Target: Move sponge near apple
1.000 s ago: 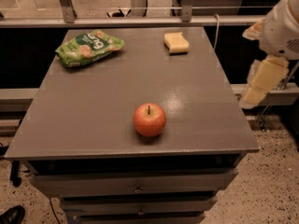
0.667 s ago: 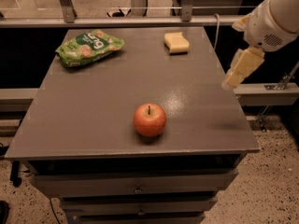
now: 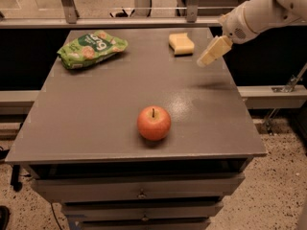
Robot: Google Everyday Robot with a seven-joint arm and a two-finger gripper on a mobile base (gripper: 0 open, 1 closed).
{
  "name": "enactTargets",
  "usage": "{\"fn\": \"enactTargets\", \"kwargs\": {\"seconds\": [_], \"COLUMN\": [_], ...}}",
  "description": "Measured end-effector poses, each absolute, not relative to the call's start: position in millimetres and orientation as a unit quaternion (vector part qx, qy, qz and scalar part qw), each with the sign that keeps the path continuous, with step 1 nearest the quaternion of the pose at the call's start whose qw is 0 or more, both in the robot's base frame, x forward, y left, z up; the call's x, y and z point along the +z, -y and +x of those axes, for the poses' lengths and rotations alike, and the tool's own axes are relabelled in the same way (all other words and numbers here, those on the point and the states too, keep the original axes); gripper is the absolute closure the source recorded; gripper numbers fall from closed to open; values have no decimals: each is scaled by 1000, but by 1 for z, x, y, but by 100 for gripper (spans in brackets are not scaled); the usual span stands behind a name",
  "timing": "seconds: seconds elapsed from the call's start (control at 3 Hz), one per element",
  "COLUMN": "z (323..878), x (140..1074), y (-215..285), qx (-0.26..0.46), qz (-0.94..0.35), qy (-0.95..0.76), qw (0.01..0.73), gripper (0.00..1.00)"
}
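A pale yellow sponge (image 3: 181,43) lies on the grey table (image 3: 96,109) near its far right corner. A red-orange apple (image 3: 154,123) with a dark stem stands toward the table's front middle. My gripper (image 3: 209,54) hangs from the white arm at the upper right, above the table's right side, just right of the sponge and a little nearer the front. It holds nothing. It is apart from the sponge and far from the apple.
A green snack bag (image 3: 91,47) lies at the table's far left. Drawers (image 3: 139,193) sit under the tabletop. A metal rail (image 3: 144,22) runs behind the table. The table's right edge lies just below my gripper.
My arm has swung in from beyond the table's right edge, toward the far side and to the left, so the gripper now hangs close to the sponge. Sponge, apple and bag have not moved.
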State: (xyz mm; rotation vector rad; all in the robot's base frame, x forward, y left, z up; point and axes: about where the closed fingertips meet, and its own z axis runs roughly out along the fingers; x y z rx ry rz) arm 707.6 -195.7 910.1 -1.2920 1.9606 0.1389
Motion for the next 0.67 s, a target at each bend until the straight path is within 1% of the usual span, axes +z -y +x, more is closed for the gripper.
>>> {"fn": "enactTargets", "kwargs": {"seconds": [0.67], "z": [785], "x": [871], "y": [182], "qx": [135], "qz": [-429], "qy": [-781], "qw": [434], "gripper": [0]}}
